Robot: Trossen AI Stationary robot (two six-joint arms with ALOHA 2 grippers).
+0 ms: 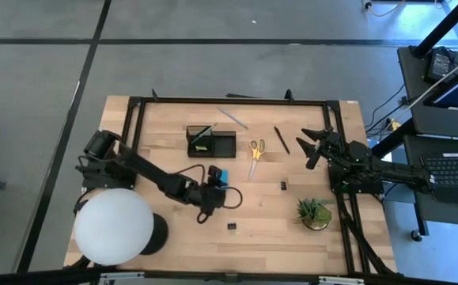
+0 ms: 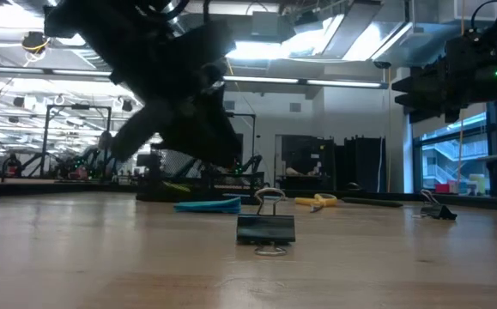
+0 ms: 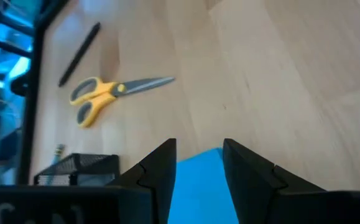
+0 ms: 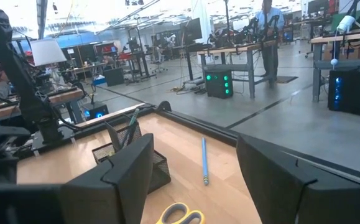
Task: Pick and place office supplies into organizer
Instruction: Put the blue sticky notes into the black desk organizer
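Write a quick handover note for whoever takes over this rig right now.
Left gripper: over the blue note pad, fingers still above it; no grip yet.
Right gripper: open, empty, waiting at the table's right.
Organizer: holds a green pen or so.
Left out: scissors, blue pencil, dark pen, two clips.
Done: little. Left: nearly everything.
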